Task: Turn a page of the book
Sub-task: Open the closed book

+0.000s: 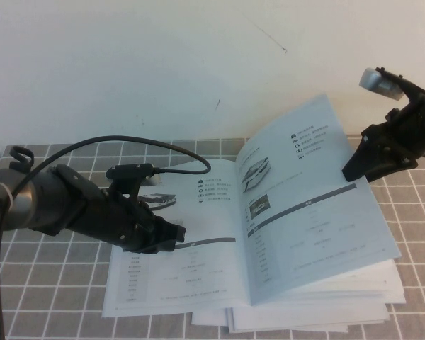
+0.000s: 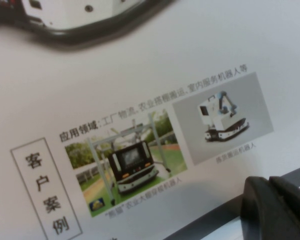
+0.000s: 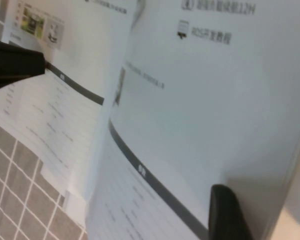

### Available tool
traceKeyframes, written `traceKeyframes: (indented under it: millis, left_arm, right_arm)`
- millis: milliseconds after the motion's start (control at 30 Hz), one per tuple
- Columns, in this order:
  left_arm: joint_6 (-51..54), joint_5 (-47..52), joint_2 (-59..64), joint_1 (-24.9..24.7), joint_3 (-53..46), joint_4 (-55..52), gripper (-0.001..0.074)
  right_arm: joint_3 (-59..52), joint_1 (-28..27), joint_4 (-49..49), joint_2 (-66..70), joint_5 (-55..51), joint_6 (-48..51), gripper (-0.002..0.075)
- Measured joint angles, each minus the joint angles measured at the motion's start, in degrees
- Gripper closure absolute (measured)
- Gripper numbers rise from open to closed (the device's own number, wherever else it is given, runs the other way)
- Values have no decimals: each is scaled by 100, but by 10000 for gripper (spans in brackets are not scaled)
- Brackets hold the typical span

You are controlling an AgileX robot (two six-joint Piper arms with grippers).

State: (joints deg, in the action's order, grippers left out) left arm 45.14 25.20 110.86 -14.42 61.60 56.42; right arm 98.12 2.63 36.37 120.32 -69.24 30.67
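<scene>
An open white book (image 1: 198, 280) with printed text and pictures lies on the tiled table. Its right-hand page (image 1: 319, 205) is raised and curves up off the stack. My right gripper (image 1: 354, 170) is at that page's outer edge. In the right wrist view the right gripper (image 3: 267, 215) is open, with the edge of the page (image 3: 200, 100) between its fingers (image 3: 227, 212). My left gripper (image 1: 176, 234) lies low on the left page. In the left wrist view the left gripper (image 2: 277, 202) is shut and rests on the left page (image 2: 140, 75).
The table (image 1: 49, 283) has a grey tile pattern. A white wall (image 1: 163, 64) stands right behind the book. The left arm's black cable (image 1: 127, 142) loops above the table. Loose lower pages (image 1: 304, 319) stick out at the book's near edge.
</scene>
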Motion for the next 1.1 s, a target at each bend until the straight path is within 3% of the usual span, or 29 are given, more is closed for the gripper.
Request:
traceKeyframes:
  millis: [667, 1100]
  left_arm:
    - [21, 0, 0, 0, 0, 33, 738]
    - [9, 9, 0, 0, 0, 139, 738]
  right_arm:
    - [23, 386, 250, -107, 0, -38, 402]
    - [23, 400, 1847, -107, 0, 460, 402]
